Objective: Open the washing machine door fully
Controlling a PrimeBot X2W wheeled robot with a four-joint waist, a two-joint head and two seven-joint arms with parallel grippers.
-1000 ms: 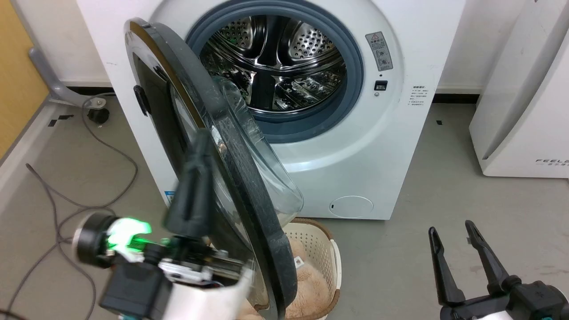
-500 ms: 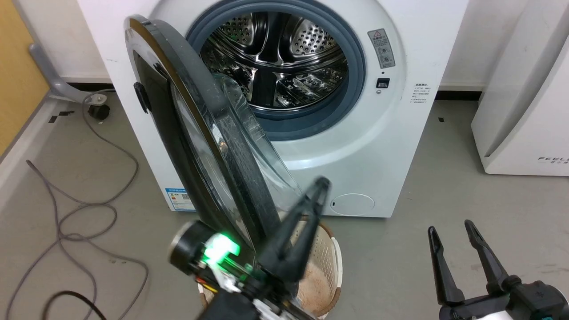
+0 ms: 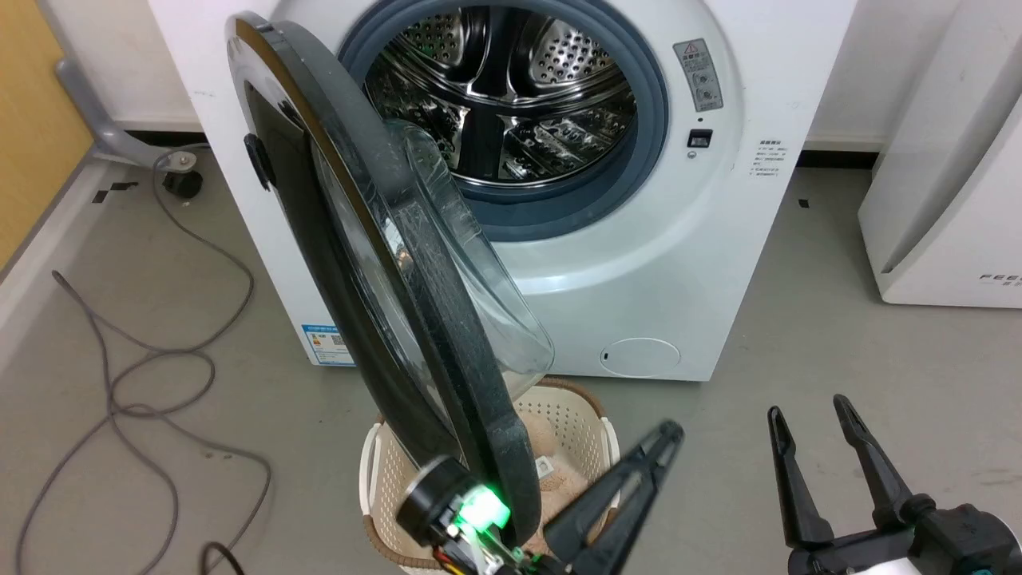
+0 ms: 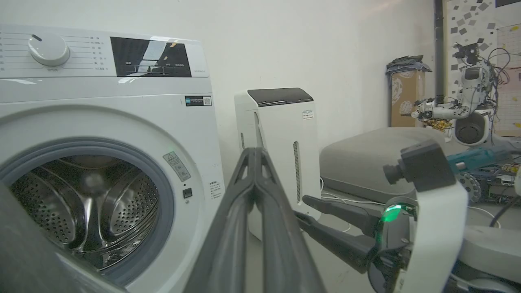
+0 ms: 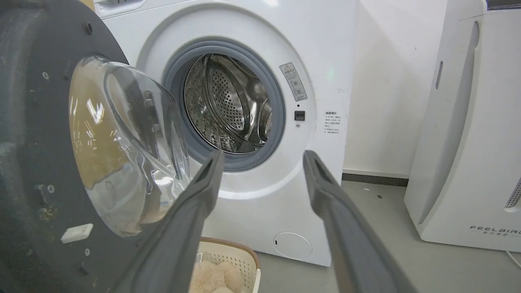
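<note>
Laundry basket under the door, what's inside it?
The basket holds a beige fluffy thing. The door and the left gripper cover much of the inside, so anything else there is hidden.

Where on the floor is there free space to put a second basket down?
Bare floor lies between the washing machine, the white appliance and the right gripper. Crowded under the door: the basket and left gripper are there. A cable loops at far left.
</note>
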